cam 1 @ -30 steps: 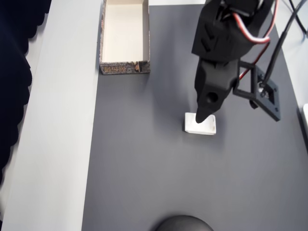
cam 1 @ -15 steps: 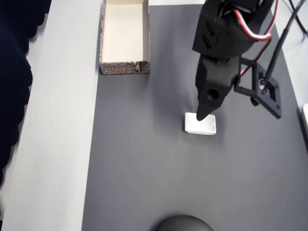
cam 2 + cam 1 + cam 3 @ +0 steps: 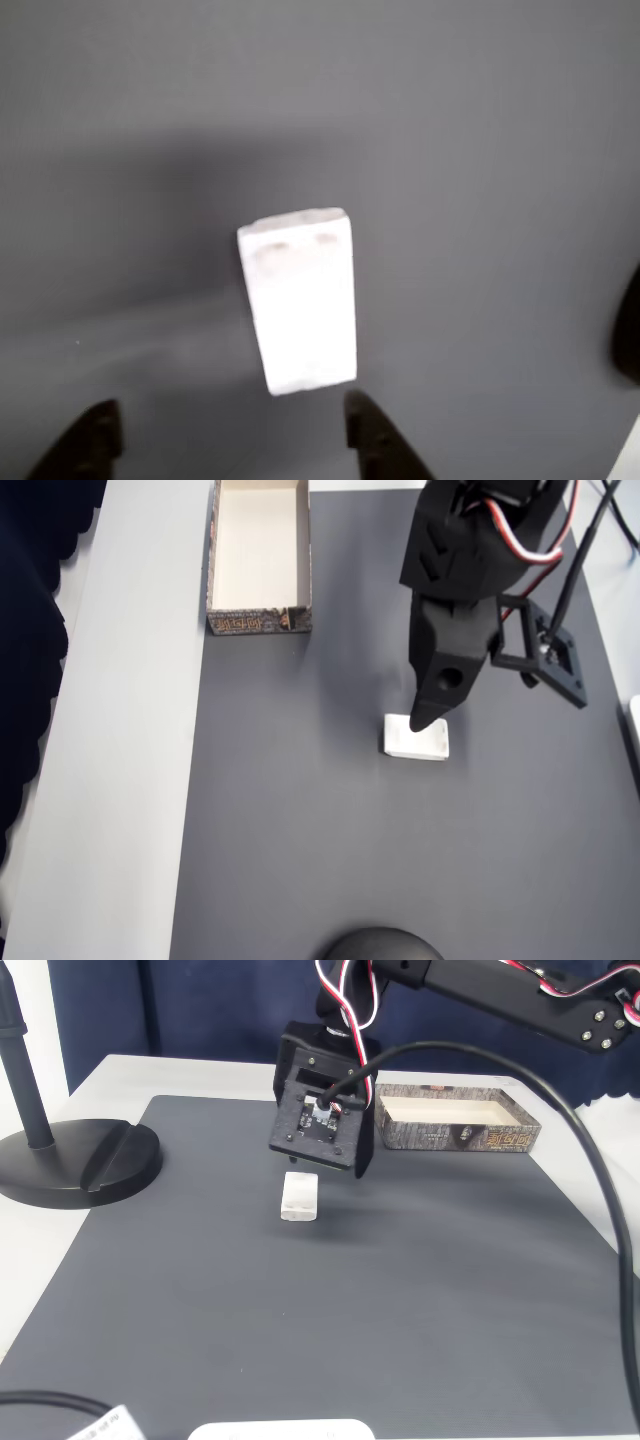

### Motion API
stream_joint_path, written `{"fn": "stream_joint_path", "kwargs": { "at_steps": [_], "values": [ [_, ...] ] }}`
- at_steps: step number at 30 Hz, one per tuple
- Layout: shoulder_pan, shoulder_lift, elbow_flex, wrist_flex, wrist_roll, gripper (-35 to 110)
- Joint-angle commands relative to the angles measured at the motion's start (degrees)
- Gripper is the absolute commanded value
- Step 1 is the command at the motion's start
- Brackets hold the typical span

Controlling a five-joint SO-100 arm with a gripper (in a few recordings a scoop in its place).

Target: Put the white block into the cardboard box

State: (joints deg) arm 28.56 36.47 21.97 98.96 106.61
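Fingers [image 3: 225,440] barely lifted above white block [image 3: 415,738], cardboard box [image 3: 258,555] apart

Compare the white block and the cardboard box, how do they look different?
The white block is small and solid; the cardboard box is several times longer, open-topped and hollow. The block is plain white all over; the box has brownish patterned walls around a cream inside. The block lies mid-mat under the gripper; the box sits at the mat's edge. Both are rectangular.
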Motion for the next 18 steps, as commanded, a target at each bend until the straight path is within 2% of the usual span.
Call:
{"fn": "stream_joint_path", "kwargs": {
  "at_steps": [1, 18],
  "values": [
    [0.53, 7.03, -2.2, 0.26, 0.53, 34],
    [-0.44, 2.99, -6.06, -1.49, 0.26, 34]
  ]
}}
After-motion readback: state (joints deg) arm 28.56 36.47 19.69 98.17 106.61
